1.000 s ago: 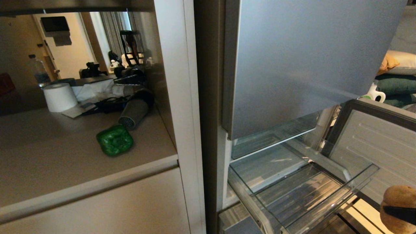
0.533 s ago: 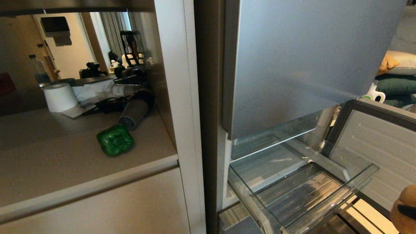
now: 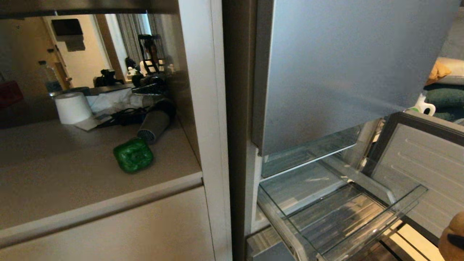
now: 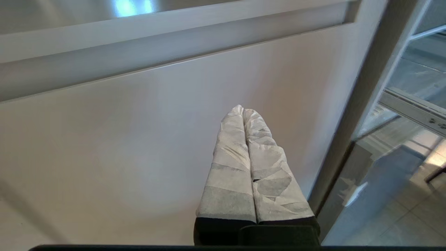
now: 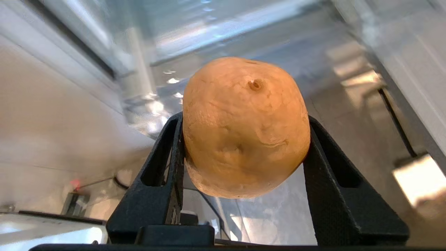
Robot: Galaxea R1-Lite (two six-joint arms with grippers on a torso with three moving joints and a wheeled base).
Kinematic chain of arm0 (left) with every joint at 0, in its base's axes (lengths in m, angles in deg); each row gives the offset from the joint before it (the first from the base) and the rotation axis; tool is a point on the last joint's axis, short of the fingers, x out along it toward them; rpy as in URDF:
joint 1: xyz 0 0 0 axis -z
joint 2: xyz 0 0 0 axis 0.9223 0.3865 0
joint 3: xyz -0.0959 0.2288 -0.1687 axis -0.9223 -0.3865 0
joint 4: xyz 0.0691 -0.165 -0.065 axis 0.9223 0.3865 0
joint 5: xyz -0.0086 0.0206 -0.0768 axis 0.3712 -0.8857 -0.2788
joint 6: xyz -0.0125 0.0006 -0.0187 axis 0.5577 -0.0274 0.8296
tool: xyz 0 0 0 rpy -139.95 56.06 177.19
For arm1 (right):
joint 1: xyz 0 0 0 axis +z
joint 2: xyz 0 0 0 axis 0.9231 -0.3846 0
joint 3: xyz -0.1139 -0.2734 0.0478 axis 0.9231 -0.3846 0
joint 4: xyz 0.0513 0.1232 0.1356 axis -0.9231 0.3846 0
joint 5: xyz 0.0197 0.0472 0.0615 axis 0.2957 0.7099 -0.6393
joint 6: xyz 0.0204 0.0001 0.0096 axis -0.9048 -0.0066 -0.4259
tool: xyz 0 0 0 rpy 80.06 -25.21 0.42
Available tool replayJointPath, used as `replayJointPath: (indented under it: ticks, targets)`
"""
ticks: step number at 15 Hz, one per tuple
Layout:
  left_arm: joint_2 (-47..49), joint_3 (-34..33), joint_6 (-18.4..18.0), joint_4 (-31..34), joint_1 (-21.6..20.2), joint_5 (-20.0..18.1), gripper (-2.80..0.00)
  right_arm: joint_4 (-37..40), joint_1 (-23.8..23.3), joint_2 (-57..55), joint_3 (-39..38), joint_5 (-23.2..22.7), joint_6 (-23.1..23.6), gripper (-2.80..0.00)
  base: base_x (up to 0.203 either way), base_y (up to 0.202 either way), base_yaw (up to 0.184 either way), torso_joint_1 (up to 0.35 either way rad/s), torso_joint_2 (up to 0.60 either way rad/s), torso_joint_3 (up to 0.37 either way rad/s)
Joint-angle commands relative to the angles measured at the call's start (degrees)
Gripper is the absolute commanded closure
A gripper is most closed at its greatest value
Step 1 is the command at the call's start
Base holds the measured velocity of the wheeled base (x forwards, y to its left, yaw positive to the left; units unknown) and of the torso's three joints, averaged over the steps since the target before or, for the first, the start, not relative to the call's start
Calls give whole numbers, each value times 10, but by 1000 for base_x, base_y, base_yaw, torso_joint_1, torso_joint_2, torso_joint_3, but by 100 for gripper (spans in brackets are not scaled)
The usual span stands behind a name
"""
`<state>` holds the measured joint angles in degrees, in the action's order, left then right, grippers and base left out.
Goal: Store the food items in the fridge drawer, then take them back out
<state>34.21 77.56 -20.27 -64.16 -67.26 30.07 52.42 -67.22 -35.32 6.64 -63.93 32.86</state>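
The green bell pepper (image 3: 133, 154) lies on the beige counter, left of the fridge. The clear fridge drawer (image 3: 406, 203) is pulled out and holds nothing. My right gripper (image 5: 244, 120) is shut on the tan potato (image 5: 245, 127), its black fingers pressing both sides. In the head view the potato (image 3: 451, 228) shows only at the bottom right corner, in front of and to the right of the drawer. My left gripper (image 4: 243, 109), its fingers wrapped in white tape, is shut on nothing and faces the beige cabinet door (image 4: 139, 146).
A paper roll (image 3: 72, 107), a grey hair dryer (image 3: 154, 125) and cables crowd the back of the counter. The open lower fridge door (image 3: 417, 163) stands right of the drawer; a glass shelf (image 3: 308, 150) sits above it.
The potato in my right gripper has drawn back toward the lower right edge of the head view. The whole picture has shifted slightly, so the camera moved. The pepper lies where it was.
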Motion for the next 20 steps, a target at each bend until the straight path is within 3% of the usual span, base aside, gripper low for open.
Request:
replayJointPath:
  ticks: [1,8,14,18,20]
  targets:
    - [1,-6,0,0,0,0,0,1,10,-1,0,-1,0,0,1,-4,126,6,-3,6]
    - [1,-6,0,0,0,0,0,1,98,6,-24,0,2,0,2,-8,174,3,2,1]
    - [1,-6,0,0,0,0,0,0,122,7,-35,-2,3,0,1,-8,167,2,1,2]
    - [1,-6,0,0,0,0,0,-2,186,26,-42,-5,34,0,-1,-1,24,2,2,1]
    - [1,-6,0,0,0,0,0,-31,222,15,-42,-29,53,0,0,0,0,0,0,0]
